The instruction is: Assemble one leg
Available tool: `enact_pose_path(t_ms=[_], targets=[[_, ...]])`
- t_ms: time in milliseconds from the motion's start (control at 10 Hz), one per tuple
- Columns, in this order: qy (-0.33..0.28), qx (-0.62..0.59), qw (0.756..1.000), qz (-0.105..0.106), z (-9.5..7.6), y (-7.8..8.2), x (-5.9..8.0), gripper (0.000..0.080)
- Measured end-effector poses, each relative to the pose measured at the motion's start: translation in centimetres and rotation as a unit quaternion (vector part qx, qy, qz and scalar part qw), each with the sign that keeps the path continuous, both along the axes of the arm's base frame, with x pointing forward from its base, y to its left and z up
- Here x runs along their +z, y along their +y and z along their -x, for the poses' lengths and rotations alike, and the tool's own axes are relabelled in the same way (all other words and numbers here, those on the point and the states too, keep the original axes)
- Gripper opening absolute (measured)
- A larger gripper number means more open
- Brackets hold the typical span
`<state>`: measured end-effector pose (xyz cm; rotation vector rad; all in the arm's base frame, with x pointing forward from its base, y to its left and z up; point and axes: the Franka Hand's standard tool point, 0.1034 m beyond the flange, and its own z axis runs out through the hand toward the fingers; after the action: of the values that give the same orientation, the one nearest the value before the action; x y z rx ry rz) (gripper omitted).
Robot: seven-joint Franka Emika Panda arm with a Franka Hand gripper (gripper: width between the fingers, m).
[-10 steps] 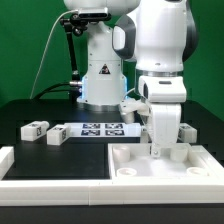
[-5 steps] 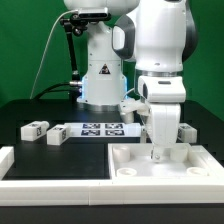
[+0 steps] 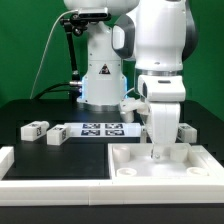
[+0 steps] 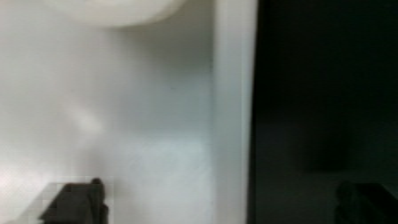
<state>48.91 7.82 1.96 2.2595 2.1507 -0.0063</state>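
Two legs, small white blocks with tags, lie on the black table at the exterior view's left. My gripper is lowered onto the large white tray-shaped part at the exterior view's right. In the wrist view my gripper is open, its dark fingertips wide apart. One tip is over the white part and the other over the dark table, with the part's raised rim between them. Nothing is gripped. A round boss shows on the part.
The marker board lies behind the tray-shaped part, beside the legs. Another small white block lies just to the right of my gripper. A white raised border runs along the table's front left. The robot base stands at the back.
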Motion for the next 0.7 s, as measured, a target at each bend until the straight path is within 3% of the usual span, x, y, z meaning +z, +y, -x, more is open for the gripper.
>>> enact_pose_path(t_ms=[100, 300, 400, 700], targets=[[-0.005, -0.014, 1.0, 0.003, 0.7, 0.8, 1.8, 0.0649], [-0.009, -0.036, 0.999, 0.008, 1.7, 2.0, 4.2, 0.0649], [-0.012, -0.05, 0.999, 0.007, 1.8, 2.3, 4.6, 0.0649], [-0.011, -0.098, 0.995, 0.005, 1.9, 2.2, 4.4, 0.0649]])
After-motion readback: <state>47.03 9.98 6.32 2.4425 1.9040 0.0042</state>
